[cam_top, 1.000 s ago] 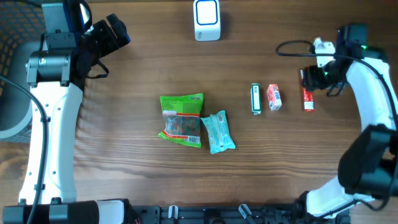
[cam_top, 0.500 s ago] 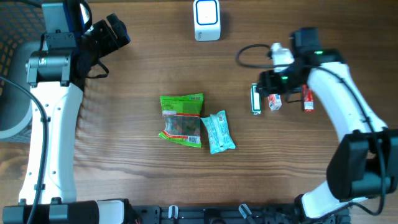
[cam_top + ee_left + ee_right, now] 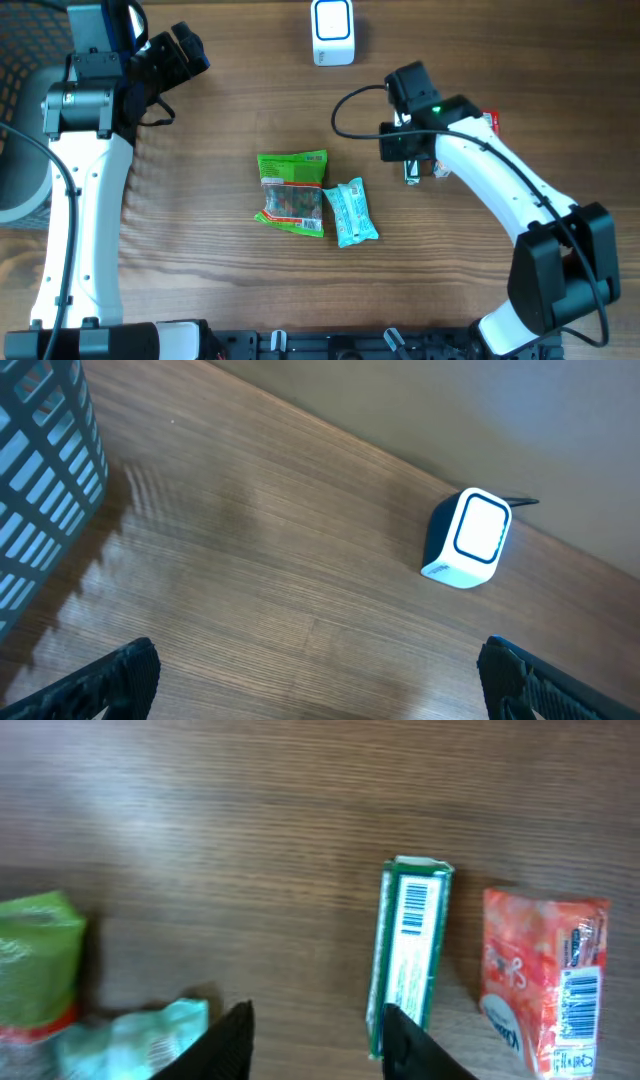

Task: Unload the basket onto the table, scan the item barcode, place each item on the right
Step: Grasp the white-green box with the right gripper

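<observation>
The white and blue barcode scanner (image 3: pixel 332 32) (image 3: pixel 468 540) stands at the table's far edge. A slim green box (image 3: pixel 410 950) (image 3: pixel 411 176) lies barcode up, with an orange-red packet (image 3: pixel 545 970) just to its right. My right gripper (image 3: pixel 402 150) (image 3: pixel 318 1040) hovers over the box's left side, open, with bare wood between its fingers. The right fingertip (image 3: pixel 405 1038) overlaps the box's left edge. My left gripper (image 3: pixel 185 55) (image 3: pixel 320 690) hangs open and empty at the far left.
A green snack bag (image 3: pixel 292 192) (image 3: pixel 35 960) and a teal packet (image 3: pixel 351 212) (image 3: pixel 130 1035) lie mid-table. A red tube (image 3: pixel 490 122) peeks out behind the right arm. A blue mesh basket (image 3: pixel 40 490) sits at the left edge.
The right arm has swept left from the red tube, past the orange-red packet, to the green box. Its jaws have narrowed. The left arm has not moved.
</observation>
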Robot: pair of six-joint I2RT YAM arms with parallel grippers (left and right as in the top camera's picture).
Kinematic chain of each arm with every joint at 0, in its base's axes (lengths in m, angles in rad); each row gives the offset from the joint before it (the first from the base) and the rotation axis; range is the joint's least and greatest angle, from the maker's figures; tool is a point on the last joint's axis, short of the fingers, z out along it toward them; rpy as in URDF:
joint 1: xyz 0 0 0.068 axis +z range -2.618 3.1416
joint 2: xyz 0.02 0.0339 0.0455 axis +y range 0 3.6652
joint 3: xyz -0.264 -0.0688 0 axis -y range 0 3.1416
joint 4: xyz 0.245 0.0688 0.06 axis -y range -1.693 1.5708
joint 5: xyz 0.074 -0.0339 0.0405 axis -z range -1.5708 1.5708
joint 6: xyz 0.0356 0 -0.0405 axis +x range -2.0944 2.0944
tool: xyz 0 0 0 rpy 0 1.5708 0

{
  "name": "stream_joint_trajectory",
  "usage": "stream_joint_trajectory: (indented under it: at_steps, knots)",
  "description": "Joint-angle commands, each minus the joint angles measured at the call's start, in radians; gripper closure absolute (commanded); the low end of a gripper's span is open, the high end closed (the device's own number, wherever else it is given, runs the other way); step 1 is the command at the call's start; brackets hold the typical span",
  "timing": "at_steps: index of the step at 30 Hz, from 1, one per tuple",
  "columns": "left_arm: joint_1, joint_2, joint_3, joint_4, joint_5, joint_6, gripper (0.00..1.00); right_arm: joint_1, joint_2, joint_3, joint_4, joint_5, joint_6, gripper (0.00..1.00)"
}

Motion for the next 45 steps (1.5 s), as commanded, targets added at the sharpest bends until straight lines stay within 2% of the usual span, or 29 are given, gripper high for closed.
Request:
stream_joint_trajectory:
  at_steps: [1,8,17,20,23,31,39,45]
  knots:
    - [-0.001,0.004,0.000,0.002,-0.017,0.015,0.00,0.004,0.020,-0.067,0.031,0.094,0.025,0.57]
    - [-0.001,0.004,0.000,0.002,-0.017,0.015,0.00,0.001,0.020,-0.155,0.121,0.143,-0.023,0.52]
    - [-0.001,0.004,0.000,0.002,-0.017,0.015,0.00,-0.003,0.020,-0.281,0.307,0.168,-0.050,0.53]
    - [-0.001,0.004,0.000,0.002,-0.017,0.015,0.00,-0.003,0.020,-0.302,0.339,0.183,-0.050,0.57]
    - [-0.001,0.004,0.000,0.002,-0.017,0.015,0.00,-0.003,0.020,-0.302,0.372,0.176,-0.049,0.70]
    - [-0.001,0.004,0.000,0.002,-0.017,0.015,0.00,-0.002,0.019,-0.293,0.425,0.061,-0.049,0.71]
    - [-0.001,0.004,0.000,0.002,-0.017,0.015,0.00,0.054,0.017,-0.255,0.414,0.053,-0.051,0.71]
    - [-0.001,0.004,0.000,0.002,-0.017,0.015,0.00,0.088,0.012,-0.254,0.433,-0.217,-0.080,0.73]
